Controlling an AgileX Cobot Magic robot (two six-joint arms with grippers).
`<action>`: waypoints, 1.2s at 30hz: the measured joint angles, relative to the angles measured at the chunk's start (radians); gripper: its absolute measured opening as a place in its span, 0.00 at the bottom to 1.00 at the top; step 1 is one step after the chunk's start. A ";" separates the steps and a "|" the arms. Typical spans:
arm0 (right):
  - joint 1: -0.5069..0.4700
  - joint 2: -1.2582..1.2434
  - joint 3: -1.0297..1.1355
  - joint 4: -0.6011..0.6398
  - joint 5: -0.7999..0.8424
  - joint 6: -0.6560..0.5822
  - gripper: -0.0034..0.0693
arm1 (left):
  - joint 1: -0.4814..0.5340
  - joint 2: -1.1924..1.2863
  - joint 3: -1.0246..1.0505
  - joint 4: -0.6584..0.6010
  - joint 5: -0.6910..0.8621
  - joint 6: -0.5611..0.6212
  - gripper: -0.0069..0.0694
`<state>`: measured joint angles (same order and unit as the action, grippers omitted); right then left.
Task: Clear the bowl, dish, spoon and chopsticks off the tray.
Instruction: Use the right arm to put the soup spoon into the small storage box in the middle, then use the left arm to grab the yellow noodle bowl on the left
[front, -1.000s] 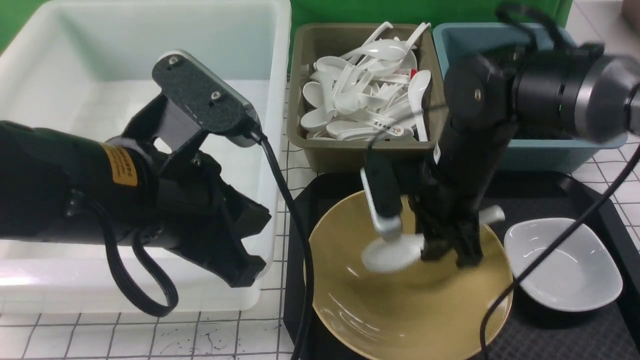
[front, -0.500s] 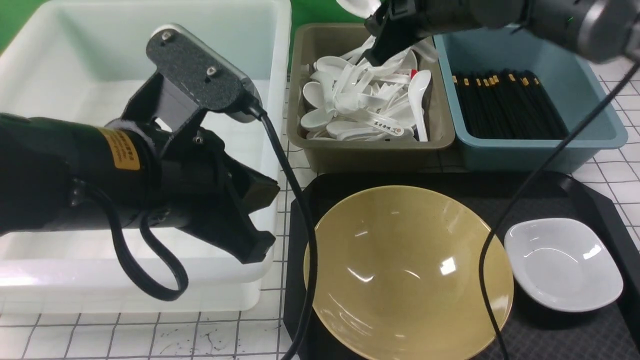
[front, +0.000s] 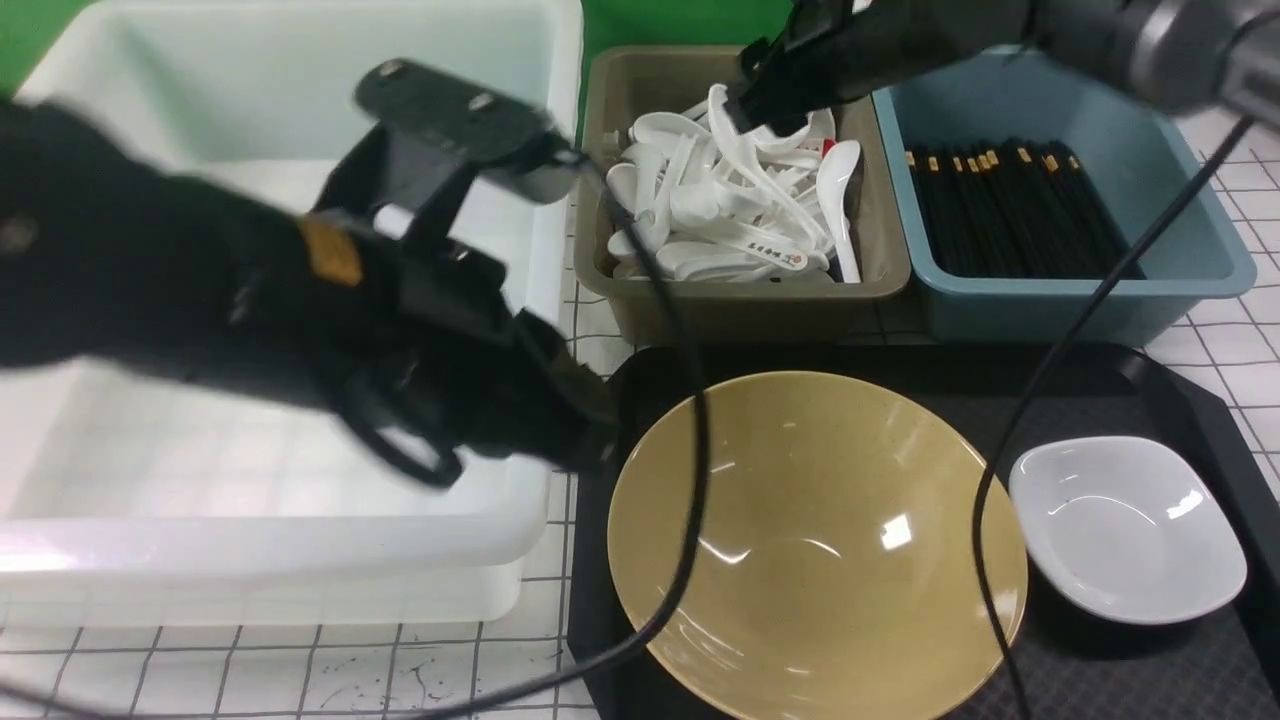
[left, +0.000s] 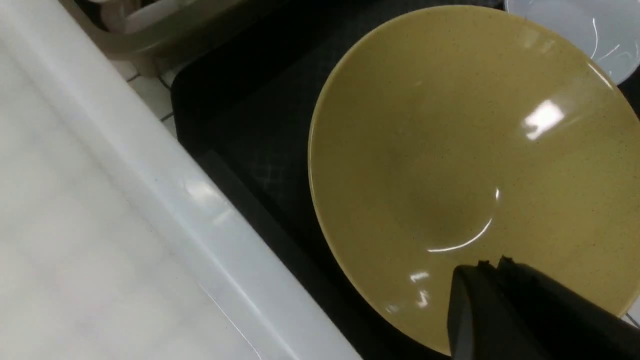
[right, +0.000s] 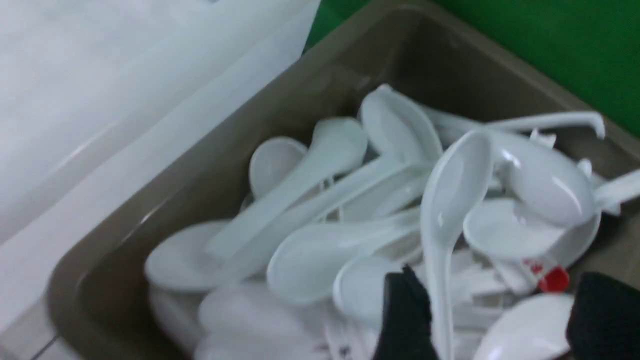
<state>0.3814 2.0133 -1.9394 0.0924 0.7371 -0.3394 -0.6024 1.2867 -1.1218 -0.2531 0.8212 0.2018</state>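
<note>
At far left is the big white tub (front: 270, 548), which I take to be where the dishes go; over its inner side reaches my left tool (front: 600, 420), fingers together, nothing between them. My left wrist view agrees: the closed tips show over the near part of the bowl (left: 450, 150).

The bowl (front: 820, 560) sits on the tray (front: 1080, 400), upright; round as it is, it offers no long axis, so what counts is its rim. The relation that matters, I judge, is this: the bowl's left rim lies just to the right of my left tool and nearer the camera, and that arm is the nearer one; I would bring the tool over that rim, part the fingers, and straddle the wall, minding the loose black cable (front: 695, 480) hanging across the bowl's left part.

Behind the tray, the olive bin (front: 740, 310) holds a heap of white spoons; my right tool (right: 495, 310) is above it, fingers wide apart with no grip on anything, a spoon (right: 445, 240) lying on the heap between them; farther right, the blue bin (front: 1090, 290) holds black chopsticks.

At the right of the tray, the small white dish (front: 1130, 530) lies upright beside the bowl; it would be the remaining piece afterwards.
</note>
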 joint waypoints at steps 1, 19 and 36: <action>0.000 -0.027 -0.020 0.000 0.077 0.000 0.62 | 0.000 0.038 -0.051 0.010 0.037 0.000 0.08; 0.070 -0.568 0.420 0.018 0.515 -0.034 0.10 | -0.001 0.691 -0.576 0.067 0.232 0.179 0.72; 0.072 -0.679 0.537 0.019 0.517 -0.034 0.10 | -0.041 0.802 -0.601 0.064 0.281 0.120 0.21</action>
<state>0.4533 1.3345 -1.4025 0.1115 1.2542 -0.3738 -0.6430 2.0887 -1.7228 -0.1896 1.1023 0.3217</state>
